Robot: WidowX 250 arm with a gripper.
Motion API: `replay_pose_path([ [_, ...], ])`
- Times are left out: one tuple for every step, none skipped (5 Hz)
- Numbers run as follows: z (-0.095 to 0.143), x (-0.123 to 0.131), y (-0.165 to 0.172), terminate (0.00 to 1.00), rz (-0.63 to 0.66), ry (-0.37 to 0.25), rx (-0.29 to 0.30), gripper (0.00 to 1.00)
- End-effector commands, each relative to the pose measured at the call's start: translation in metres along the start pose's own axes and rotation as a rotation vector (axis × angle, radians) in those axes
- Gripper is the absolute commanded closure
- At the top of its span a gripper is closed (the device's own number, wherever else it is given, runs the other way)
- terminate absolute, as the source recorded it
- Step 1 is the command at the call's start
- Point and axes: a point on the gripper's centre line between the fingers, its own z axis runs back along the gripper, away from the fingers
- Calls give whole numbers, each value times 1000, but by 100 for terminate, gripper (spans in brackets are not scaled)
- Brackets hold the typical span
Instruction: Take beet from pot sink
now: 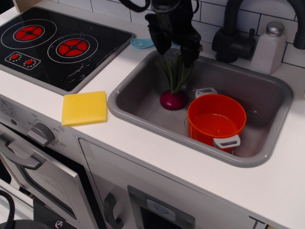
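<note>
Observation.image, for your record: end effector [174, 48] with fingers apart, holding nothing, above the leaves. Beet [173, 99] upright on the floor of the sink [267, 152], just left of the orange pot [216, 120]. Yellow sponge [84, 108] on the table [267, 188].

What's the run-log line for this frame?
gripper: open, above leaves | beet: upright on sink floor, left of pot | pot: empty

sink [143, 102]: smooth grey plastic | pot [217, 121]: glossy orange plastic | beet [173, 99]: glossy bulb | sponge [85, 108]: matt yellow
</note>
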Motion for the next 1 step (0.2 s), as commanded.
replay_pose_path([
  [26, 10, 7, 100, -5, -77, 27, 0],
])
